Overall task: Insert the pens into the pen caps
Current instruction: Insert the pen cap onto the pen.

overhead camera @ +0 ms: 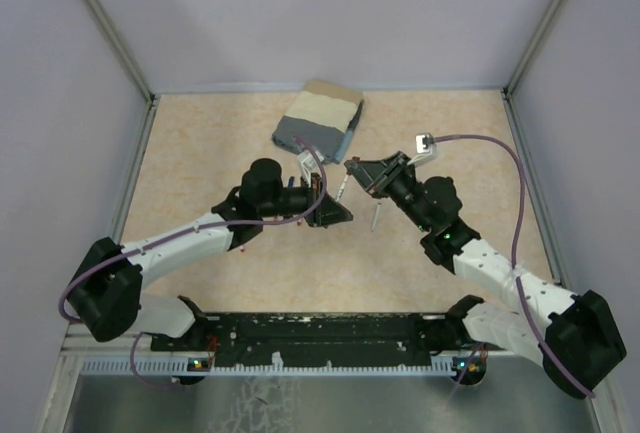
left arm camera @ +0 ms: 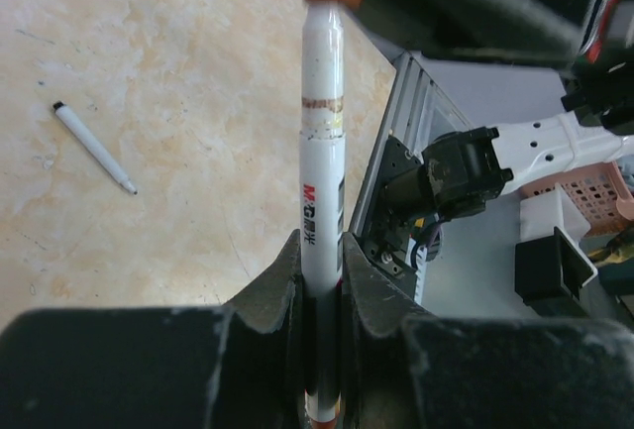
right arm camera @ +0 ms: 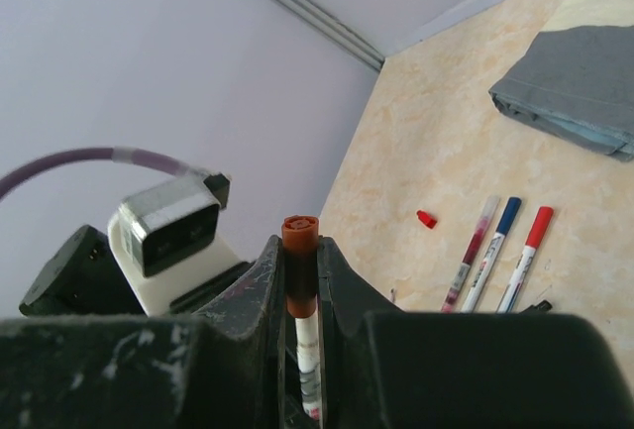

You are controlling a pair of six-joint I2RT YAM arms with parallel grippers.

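Left pincer [left arm camera: 319,278]: narrow, jaws clamped on the white barrel of a pen [left arm camera: 323,152]. The pen runs crosswise between the fingers, across the pincer's axis. The printed part of the barrel sits just beside the fingertips.

Right pincer [right arm camera: 299,251]: narrow, jaws clamped on a brown-red cap [right arm camera: 300,233]. The closed end of the cap stands slightly proud of the fingertips. The white barrel shows below the cap, inside the gap between the fingers.

Junction: the two pincers face each other tip to tip above the table [left arm camera: 149,53]. The far end of the pen meets the brown-red cap. How deep the pen sits in the cap cannot be told.

Items on the table, relative to the left pincer:
- A loose pen [left arm camera: 94,148], well to the left of the held barrel, lying flat.

Items on the table, relative to the right pincer:
- A small red cap [right arm camera: 426,219], to the right of the fingertips, lying alone.
- A pen with a clear reddish end [right arm camera: 472,251], a blue-capped pen [right arm camera: 495,249] and a red-capped pen [right arm camera: 525,257], side by side, just beyond the red cap.
- A folded grey cloth [right arm camera: 580,82], farther right and beyond the three pens.
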